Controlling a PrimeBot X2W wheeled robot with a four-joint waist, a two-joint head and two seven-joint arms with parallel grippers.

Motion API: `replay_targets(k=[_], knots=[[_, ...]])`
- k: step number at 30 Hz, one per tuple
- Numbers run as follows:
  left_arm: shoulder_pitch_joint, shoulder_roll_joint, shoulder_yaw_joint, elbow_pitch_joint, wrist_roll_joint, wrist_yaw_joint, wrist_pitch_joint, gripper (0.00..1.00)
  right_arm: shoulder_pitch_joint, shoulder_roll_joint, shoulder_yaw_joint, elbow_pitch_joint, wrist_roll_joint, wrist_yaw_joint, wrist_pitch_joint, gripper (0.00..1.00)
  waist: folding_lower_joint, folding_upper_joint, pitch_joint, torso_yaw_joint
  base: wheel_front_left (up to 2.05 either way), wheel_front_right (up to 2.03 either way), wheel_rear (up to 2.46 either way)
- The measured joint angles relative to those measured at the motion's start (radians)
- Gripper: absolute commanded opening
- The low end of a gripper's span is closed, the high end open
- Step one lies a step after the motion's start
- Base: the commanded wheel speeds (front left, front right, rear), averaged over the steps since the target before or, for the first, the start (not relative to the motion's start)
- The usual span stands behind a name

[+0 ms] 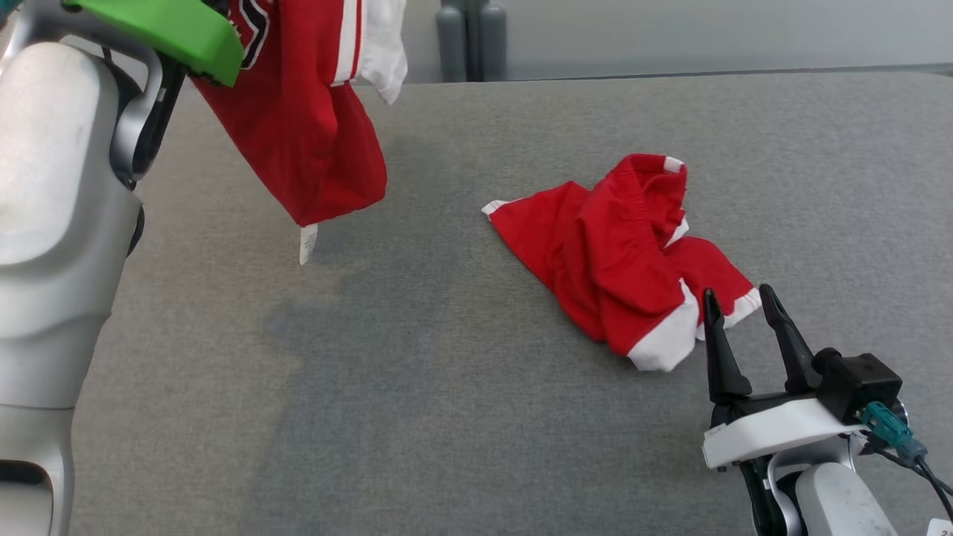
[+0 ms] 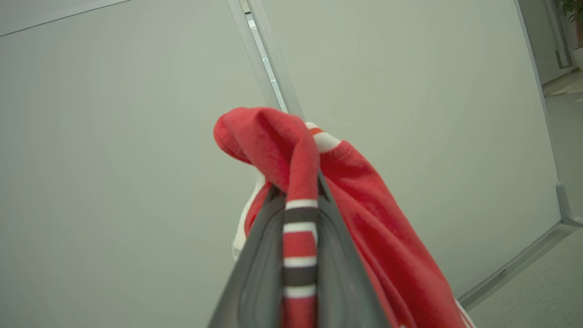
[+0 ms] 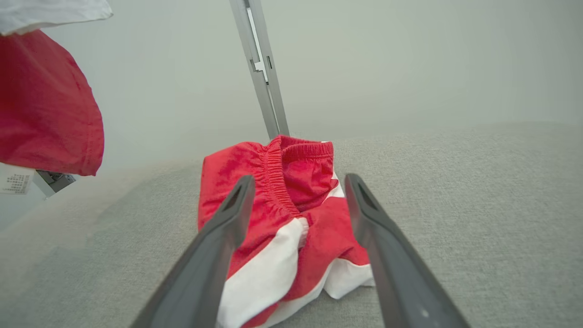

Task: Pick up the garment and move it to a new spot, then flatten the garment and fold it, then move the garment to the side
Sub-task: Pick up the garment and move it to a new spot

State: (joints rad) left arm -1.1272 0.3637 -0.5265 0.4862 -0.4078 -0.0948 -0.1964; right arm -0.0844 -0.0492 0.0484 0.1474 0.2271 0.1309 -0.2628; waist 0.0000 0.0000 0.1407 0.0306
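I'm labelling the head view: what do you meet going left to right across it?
Pale grey robot forearm → hanging red-and-white fabric garment → crumpled red-and-white fabric shorts → open right end effector with dark fingers.

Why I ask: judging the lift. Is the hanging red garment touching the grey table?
Apart. The right wrist view shows the hanging garment with pale wall between its hem and the table.

Open tabletop (image 1: 447,387) between hanging garment (image 1: 298,112) and crumpled shorts (image 1: 618,253); shorts just ahead of right fingers (image 1: 721,357).
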Motion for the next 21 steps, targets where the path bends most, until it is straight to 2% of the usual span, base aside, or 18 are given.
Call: replay_targets(k=[14, 21], knots=[[0.065, 0.061, 0.046, 0.035, -0.038, 0.031, -0.026, 0.0, -0.024, 0.0, 0.059, -0.019, -0.03, 0.0, 0.0, 1.0, 0.0, 0.0, 0.035, 0.23, 0.0, 0.0, 0.0], [0.072, 0.091, 0.074, 0.06, -0.049, 0.038, -0.04, 0.0, -0.024, -0.002, 0.079, -0.019, -0.037, 0.0, 0.0, 1.0, 0.0, 0.0, 0.058, 0.315, 0.0, 0.0, 0.0]])
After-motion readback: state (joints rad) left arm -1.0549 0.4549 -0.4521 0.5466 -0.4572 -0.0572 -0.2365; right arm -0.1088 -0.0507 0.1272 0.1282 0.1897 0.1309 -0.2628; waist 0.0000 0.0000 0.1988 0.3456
